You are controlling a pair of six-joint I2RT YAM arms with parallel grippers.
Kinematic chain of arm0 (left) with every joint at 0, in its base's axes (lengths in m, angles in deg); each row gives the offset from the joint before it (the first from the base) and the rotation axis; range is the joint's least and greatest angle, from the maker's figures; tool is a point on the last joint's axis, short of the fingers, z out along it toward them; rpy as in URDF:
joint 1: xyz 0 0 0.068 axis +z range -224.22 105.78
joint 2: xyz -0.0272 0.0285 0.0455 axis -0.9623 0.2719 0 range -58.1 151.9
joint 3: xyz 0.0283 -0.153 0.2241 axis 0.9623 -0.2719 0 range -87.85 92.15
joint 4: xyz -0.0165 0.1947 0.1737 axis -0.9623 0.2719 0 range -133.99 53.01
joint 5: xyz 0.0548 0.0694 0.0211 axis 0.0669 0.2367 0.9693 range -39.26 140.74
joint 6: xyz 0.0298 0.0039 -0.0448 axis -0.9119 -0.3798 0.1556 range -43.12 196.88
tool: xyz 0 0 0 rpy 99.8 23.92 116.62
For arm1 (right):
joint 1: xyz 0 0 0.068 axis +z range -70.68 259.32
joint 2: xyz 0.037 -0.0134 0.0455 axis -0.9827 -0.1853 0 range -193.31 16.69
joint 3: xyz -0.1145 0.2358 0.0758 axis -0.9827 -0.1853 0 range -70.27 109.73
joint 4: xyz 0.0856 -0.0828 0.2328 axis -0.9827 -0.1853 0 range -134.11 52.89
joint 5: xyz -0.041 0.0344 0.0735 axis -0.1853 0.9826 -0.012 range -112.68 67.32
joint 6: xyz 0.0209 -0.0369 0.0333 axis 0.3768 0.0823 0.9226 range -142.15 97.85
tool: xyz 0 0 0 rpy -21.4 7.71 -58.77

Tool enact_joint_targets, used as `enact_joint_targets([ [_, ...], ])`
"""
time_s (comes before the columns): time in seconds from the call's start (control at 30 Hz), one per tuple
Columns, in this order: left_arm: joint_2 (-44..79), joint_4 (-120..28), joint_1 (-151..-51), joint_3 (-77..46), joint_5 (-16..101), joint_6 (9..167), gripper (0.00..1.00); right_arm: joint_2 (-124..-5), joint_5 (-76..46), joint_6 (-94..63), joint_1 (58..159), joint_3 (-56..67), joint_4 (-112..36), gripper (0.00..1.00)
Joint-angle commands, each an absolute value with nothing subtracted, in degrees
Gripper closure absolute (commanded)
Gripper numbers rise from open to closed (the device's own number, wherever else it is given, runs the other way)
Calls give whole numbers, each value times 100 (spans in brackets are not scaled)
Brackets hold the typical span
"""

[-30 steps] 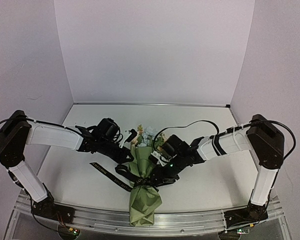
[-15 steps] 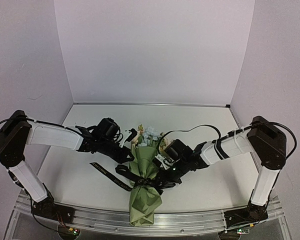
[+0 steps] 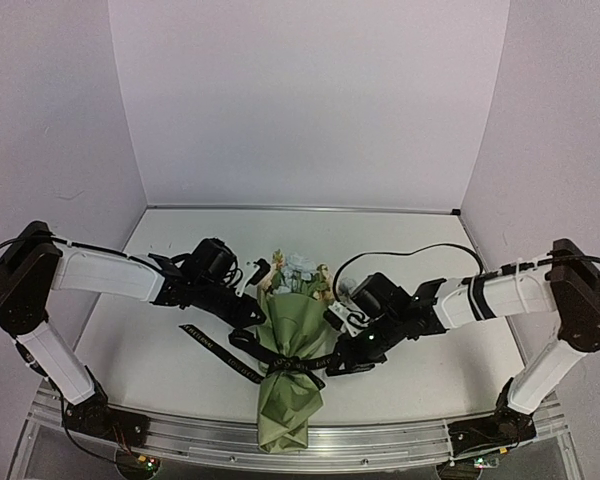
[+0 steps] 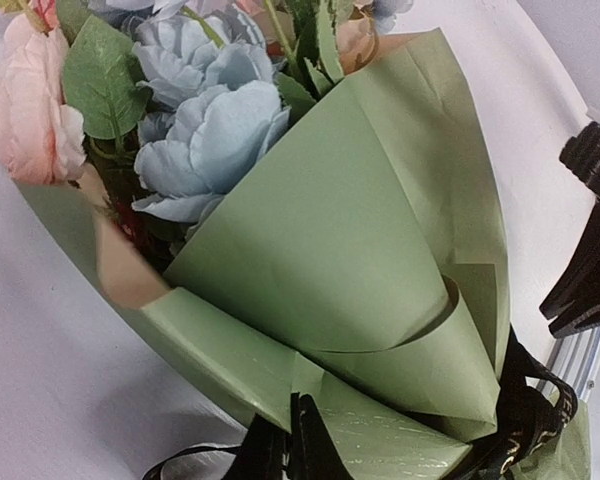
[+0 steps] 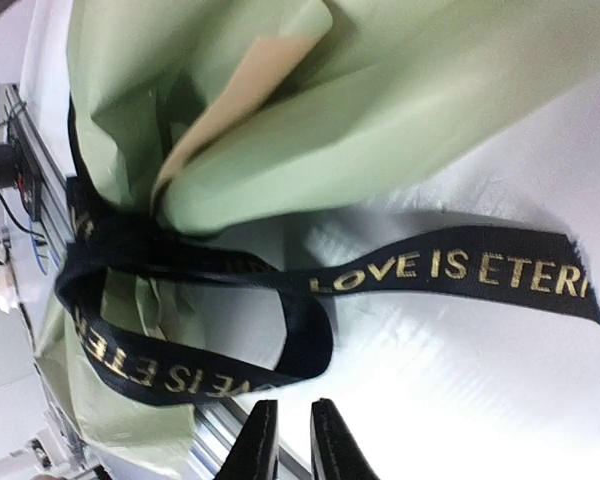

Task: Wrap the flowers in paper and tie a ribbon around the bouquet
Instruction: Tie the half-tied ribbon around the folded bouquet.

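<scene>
Right claw (image 5: pixel 292 418) stands barely parted and empty, ribbon (image 5: pixel 450 272) loop just ahead of it around the bouquet (image 5: pixel 410 90); closing short I'd miss it, and the tie, seemingly loose, could slip.

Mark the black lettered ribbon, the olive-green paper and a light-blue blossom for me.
black lettered fabric ribbon (image 5: pixel 450 270), right wrist view, free lettered tail.
olive-green paper sheet (image 4: pixel 360 220), left wrist view, outer fold.
light-blue blossom (image 4: pixel 215 130), left wrist view, petal centre.

Olive-green paper (image 4: pixel 360 230) — tan inner face, pale blue and pink flowers (image 4: pixel 215 130), black ribbon (image 5: pixel 460 270) — gold lettering
</scene>
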State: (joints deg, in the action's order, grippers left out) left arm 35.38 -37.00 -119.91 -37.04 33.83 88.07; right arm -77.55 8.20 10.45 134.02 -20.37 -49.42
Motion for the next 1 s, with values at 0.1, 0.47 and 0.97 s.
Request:
enact_joint_targets([
  [0.1, 2631, -3889, -11966, -3748, 3498, 9428, 65, -6959, 0, -217, 13701, -2764, -5195, 64],
  [0.47, 1616, -3009, -11969, -4526, 4747, 12330, 39, -6881, -1736, -1801, 14350, -4269, -2484, 44],
  [0.97, 1148, -3049, -11975, -5307, 5253, 14009, 38, -7700, -2261, -3131, 15230, -4175, -1288, 38],
])
